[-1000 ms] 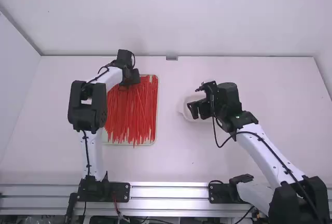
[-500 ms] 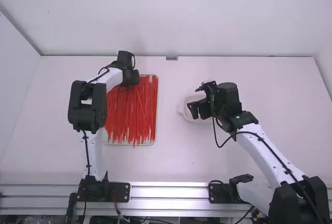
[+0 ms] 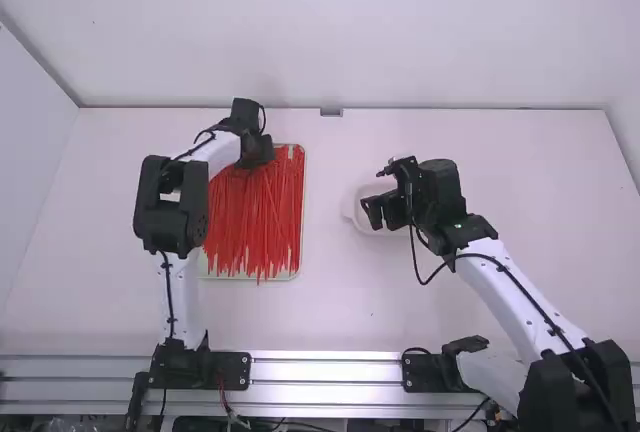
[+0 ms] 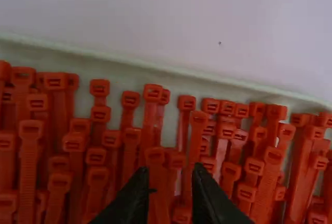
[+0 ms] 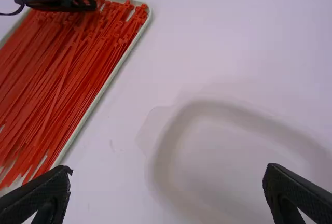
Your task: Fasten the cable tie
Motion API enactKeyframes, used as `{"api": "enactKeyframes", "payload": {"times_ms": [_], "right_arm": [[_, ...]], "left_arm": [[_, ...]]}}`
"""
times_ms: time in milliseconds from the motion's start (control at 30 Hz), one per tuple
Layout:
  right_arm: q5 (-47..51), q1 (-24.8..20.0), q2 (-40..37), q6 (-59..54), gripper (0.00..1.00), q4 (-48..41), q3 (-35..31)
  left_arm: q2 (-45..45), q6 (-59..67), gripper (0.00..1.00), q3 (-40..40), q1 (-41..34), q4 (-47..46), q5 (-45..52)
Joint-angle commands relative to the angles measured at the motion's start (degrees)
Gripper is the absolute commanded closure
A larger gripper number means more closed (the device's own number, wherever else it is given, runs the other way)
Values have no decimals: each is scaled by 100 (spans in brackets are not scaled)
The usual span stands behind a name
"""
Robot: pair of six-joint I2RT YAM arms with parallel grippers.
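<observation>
Around mid-bench, the right tool (image 3: 383, 207) hovers over a shallow white dish (image 3: 358, 208) on the bench (image 3: 520, 152). In its wrist view the right tool (image 5: 166, 171) has its fingers spread wide apart, with nothing between them and the dish (image 5: 233, 146) below. To the left, well apart from the dish, a pale tray (image 3: 302, 242) holds a thick heap of orange cable ties (image 3: 255, 217) lying lengthwise, heads toward the far end. At that far end the left tool (image 3: 250, 152) is down in the heap. Its wrist view shows the left tool (image 4: 170, 175) with fingers a narrow gap apart, astride the tie heads (image 4: 98, 130) just short of the tray rim (image 4: 155, 71).
</observation>
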Motion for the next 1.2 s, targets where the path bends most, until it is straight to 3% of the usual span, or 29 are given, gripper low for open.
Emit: {"api": "enactKeyframes", "payload": {"times_ms": [0,1167], "right_arm": [[-17,26,35,11,1,-22,203],[-20,26,35,11,1,-63,203]], "left_arm": [[63,-17,78,-118,-44,-13,-63],[81,0,80,-247,-46,24,-214]]}}
